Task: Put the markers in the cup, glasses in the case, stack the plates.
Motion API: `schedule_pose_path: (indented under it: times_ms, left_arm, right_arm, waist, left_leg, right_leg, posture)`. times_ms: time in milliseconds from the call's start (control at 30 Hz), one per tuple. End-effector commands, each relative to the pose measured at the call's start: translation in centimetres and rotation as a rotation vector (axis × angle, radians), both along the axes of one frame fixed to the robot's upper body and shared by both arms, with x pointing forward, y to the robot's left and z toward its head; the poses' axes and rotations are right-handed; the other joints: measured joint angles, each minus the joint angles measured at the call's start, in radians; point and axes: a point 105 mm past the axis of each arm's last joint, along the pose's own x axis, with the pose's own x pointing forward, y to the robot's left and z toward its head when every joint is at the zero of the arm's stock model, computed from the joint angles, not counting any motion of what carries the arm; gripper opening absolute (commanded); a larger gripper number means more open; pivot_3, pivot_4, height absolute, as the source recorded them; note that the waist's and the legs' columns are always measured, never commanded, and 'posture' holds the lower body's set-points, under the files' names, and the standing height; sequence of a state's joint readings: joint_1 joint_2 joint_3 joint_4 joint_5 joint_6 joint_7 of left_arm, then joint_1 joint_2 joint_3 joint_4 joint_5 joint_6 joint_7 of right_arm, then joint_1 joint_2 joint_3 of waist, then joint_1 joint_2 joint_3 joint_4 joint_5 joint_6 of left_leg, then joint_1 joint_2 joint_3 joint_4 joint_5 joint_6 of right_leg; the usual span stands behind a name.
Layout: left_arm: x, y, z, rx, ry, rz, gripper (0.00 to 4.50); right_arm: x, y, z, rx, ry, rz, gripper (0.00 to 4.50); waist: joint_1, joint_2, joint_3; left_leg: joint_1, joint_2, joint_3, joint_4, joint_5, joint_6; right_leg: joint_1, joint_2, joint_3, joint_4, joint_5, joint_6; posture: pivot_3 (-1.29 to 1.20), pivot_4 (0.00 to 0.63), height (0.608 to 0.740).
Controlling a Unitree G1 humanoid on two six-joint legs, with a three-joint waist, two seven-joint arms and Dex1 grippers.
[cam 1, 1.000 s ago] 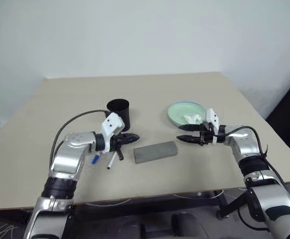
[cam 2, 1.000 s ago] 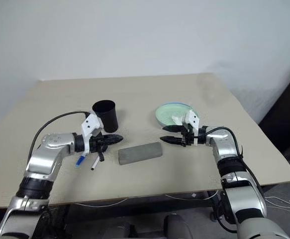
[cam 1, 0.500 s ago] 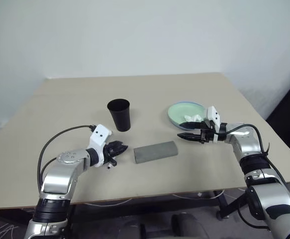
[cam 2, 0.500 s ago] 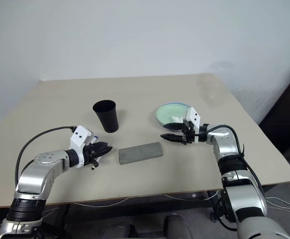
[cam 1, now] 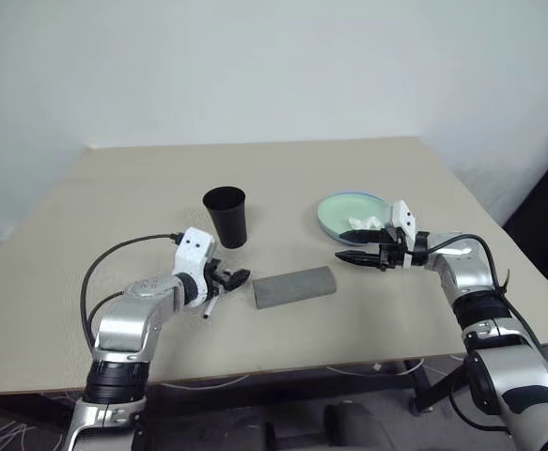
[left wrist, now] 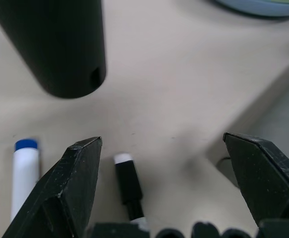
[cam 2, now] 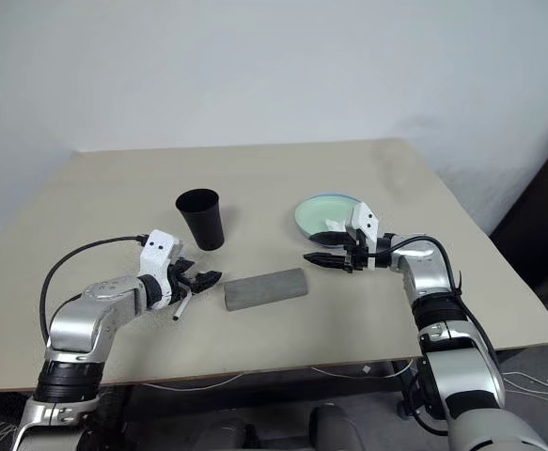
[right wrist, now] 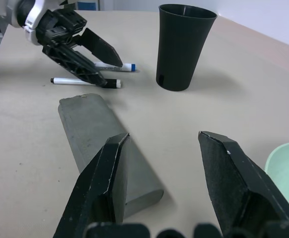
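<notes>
My left gripper [left wrist: 161, 163] hangs over the black-capped marker [left wrist: 128, 184] with jaws wide and empty. The marker lies on the table [cam 1: 114, 188], pointing toward twelve o'clock between my fingers, the cup [cam 1: 225, 215] at eleven. The blue-capped marker [left wrist: 24, 171] lies parallel, outside. My right gripper [cam 1: 350, 256], half-open and empty, is farther off.

Beige tabletop [cam 1: 349, 169]: black cup [cam 1: 226, 216] upright, grey case [cam 1: 294, 286] shut, two markers [right wrist: 87, 82] beside it, plates [cam 1: 347, 209] stacked with tissue [cam 1: 360, 223].
</notes>
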State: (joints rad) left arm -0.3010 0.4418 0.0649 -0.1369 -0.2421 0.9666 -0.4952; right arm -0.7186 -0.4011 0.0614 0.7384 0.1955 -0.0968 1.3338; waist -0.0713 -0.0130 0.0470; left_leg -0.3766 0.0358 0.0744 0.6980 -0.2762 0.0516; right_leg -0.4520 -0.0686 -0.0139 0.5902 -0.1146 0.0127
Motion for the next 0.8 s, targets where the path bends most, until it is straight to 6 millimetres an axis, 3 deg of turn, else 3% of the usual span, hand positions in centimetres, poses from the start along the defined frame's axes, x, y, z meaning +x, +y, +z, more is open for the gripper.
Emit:
schedule_pose_path:
  times_ms: [33, 500, 700, 800]
  left_arm:
    - [0.3, 0.1, 1.4, 0.041, 0.007, 0.026, 4.17]
    - [0.1, -0.4, 2.7, 0.111, 0.157, 0.027, 4.17]
    - [-0.9, -0.2, 1.3, 0.188, 0.318, -0.004, 4.17]
    - [-0.2, 0.2, 2.1, 0.172, 0.314, 0.017, 4.17]
  right_arm:
    - [0.4, -0.2, 1.3, 0.003, -0.057, -0.002, 2.37]
    - [0.5, 0.0, 0.9, -0.008, -0.062, -0.002, 2.37]
    - [0.5, 0.2, 0.9, 0.000, -0.073, -0.008, 2.37]
    - [0.5, 0.3, 0.8, 0.003, -0.075, -0.011, 2.37]
  waist:
    - [0.000, 0.000, 0.000]
    - [0.000, 0.000, 0.000]
    - [-0.001, 0.000, 0.000]
    - [-0.001, 0.000, 0.000]
  left_leg:
    - [0.000, 0.000, 0.000, 0.000, 0.000, 0.000]
    - [0.000, -0.001, -0.001, -0.001, 0.000, 0.000]
    - [0.000, -0.001, -0.001, -0.001, 0.000, 0.000]
    - [0.001, -0.001, -0.001, -0.002, 0.000, 0.000]
  right_leg:
    - [0.000, 0.000, 0.000, 0.000, 0.000, 0.000]
    - [0.000, 0.000, 0.000, 0.000, 0.000, 0.000]
    - [0.000, 0.000, 0.000, 0.000, 0.000, 0.000]
    - [0.000, 0.000, 0.000, 0.000, 0.000, 0.000]
  posture:
    - [0.00, 0.000, 0.732]
    - [0.00, 0.000, 0.732]
    - [0.00, 0.000, 0.732]
    - [0.00, 0.000, 0.732]
